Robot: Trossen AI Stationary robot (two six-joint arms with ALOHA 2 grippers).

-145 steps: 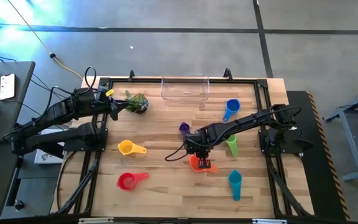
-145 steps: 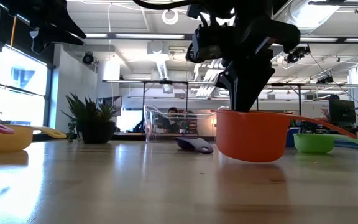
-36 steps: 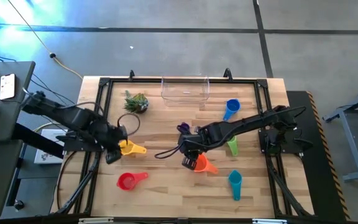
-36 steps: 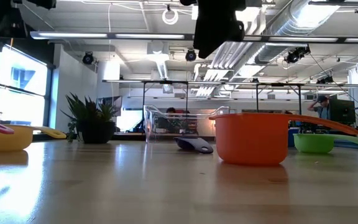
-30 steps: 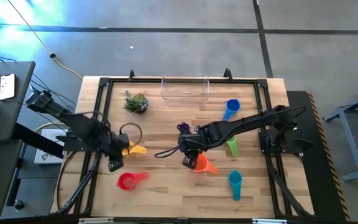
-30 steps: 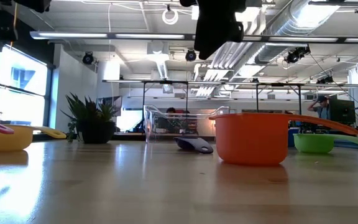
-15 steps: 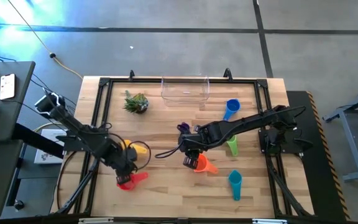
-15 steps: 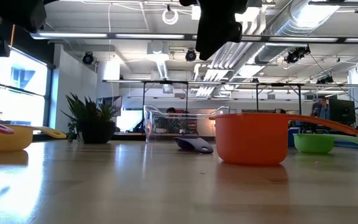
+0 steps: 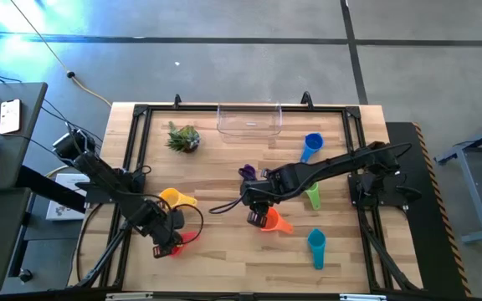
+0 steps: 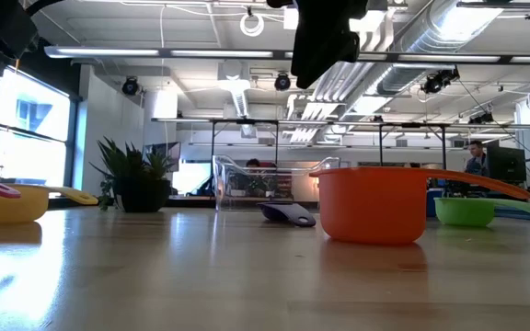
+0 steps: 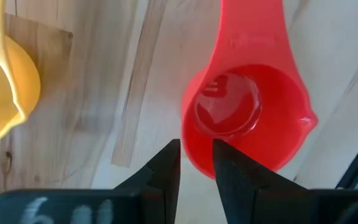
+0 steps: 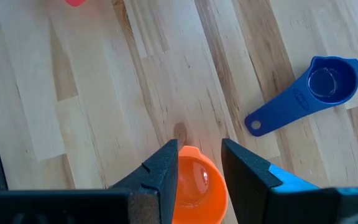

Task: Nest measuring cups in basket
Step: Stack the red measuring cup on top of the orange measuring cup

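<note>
Red cup just beyond left end effector fingertips.

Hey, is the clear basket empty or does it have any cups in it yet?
Empty. The high view shows the basket holding nothing; the orange cup, red cup and yellow cup all sit on the table.

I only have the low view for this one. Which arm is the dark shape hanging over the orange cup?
Observer: That is the right gripper. The high view shows the right arm reaching in to the orange cup.
Operator: Is it holding the cup?
Observer: No. In the right wrist view its jaws stand apart, with the cup below them.
Operator: And the left arm?
Observer: The left gripper is over the red cup, near the yellow cup.
</note>
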